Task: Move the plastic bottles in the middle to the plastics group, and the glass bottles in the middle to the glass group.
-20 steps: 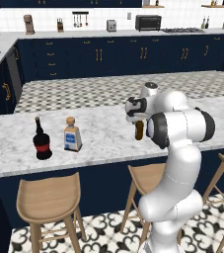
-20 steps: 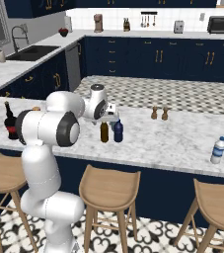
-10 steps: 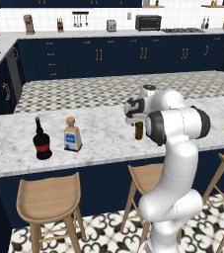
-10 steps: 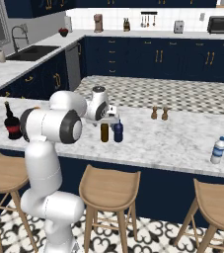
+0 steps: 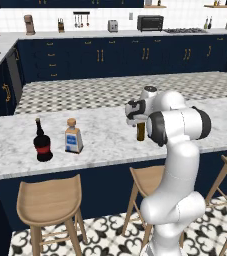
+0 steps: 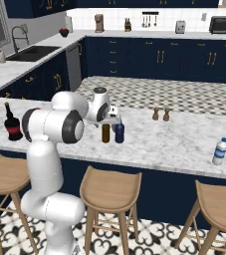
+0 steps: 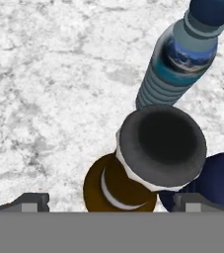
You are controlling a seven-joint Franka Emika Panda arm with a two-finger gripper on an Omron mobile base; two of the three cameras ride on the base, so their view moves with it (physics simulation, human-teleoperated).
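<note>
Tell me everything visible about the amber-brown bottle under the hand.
The slim amber-brown glass-looking bottle stands upright on the white marble counter, mid-island. From above it shows a dark round cap, pale collar and brown shoulder. It sits directly below the hand, between its open tips, untouched. A stubby navy bottle stands close beside it.

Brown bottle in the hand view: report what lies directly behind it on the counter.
Past the brown bottle stands the slim light-blue bottle, dark cap on top; the navy bottle is beside it. The brown bottle's cap hides the light-blue bottle's base.
</note>
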